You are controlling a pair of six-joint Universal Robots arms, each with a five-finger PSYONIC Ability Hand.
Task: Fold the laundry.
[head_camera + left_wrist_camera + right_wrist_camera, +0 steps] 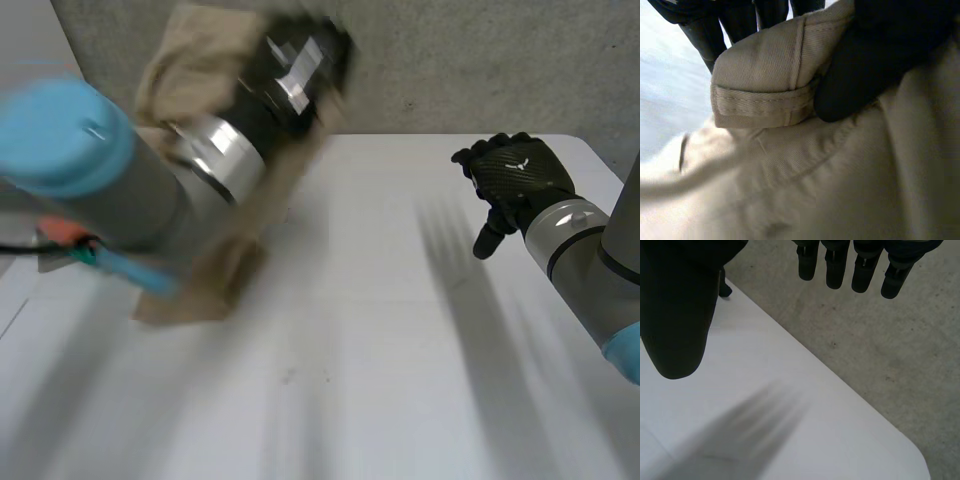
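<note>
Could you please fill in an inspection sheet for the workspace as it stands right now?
Surface: white table, mostly bare where visible.
Job's things: one beige cloth, bunched and raised by the left arm; I cannot tell whether its lower end touches the table.
Clutter: something orange-red and teal at the left, partly behind the left arm.
Hands: left hand pinches a seamed edge of the cloth between thumb and fingers. Right hand is relaxed and holds nothing, above the table's far corner on the robot's right.
Cables: nothing seen.
Surroundings: grey floor beyond the table's far edge.
</note>
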